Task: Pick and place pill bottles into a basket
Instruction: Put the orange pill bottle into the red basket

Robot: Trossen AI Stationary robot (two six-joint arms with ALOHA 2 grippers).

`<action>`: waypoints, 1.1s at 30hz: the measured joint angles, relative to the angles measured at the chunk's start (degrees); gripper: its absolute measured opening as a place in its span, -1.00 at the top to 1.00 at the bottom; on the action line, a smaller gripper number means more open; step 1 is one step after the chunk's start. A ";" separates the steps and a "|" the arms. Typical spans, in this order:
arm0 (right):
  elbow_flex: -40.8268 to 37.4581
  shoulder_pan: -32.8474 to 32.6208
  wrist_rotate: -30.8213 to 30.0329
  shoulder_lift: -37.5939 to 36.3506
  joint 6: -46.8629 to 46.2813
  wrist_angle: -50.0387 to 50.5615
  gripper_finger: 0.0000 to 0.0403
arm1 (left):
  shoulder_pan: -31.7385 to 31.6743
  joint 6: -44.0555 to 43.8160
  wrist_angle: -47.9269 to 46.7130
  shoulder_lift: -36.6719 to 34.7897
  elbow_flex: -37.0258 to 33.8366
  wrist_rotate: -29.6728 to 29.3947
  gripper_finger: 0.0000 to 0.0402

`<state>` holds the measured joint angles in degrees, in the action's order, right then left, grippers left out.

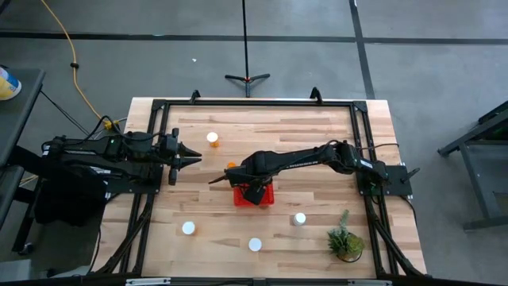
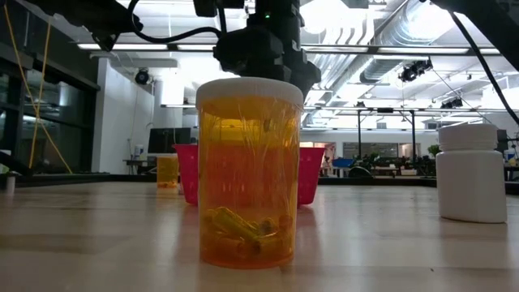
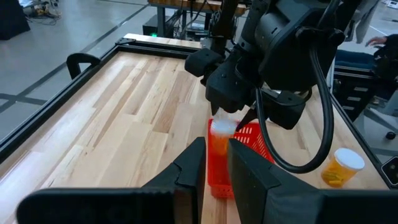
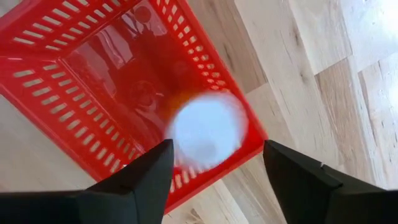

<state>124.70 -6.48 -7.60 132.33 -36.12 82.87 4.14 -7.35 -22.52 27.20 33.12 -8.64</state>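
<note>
The red mesh basket stands mid-table. My right gripper hangs open over its right end, fingers pointing down. An orange pill bottle with a white cap is between and below the fingers, blurred, and touches neither. It also shows in the left wrist view, upright at the basket's end; I cannot tell whether it rests in the basket. Several other bottles stand on their bases on the table: one far left, three near the front. My left gripper waits left of the basket, open by a narrow gap.
A small green potted plant stands at the near right. A black frame runs around the tabletop. In the low view a large orange bottle and a white bottle stand in front of the basket.
</note>
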 joint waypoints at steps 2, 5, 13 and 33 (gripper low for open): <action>0.00 0.00 -0.12 0.00 -0.02 -0.06 -0.22 | 0.00 0.00 0.00 0.00 0.00 0.02 0.48; 0.02 0.01 -0.44 0.00 -0.02 -0.12 -0.23 | 0.00 0.00 -0.02 0.00 0.00 0.02 0.48; 0.02 0.02 -0.59 0.00 -0.52 -0.25 -0.24 | 0.00 0.00 -0.02 -0.02 0.00 0.04 0.48; 0.04 2.48 1.89 0.00 2.32 -3.69 -0.24 | 0.00 -0.42 0.00 -0.02 0.00 0.07 0.48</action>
<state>124.75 -4.00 -5.71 132.33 -33.79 79.18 4.14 -7.77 -22.52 27.18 33.12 -8.58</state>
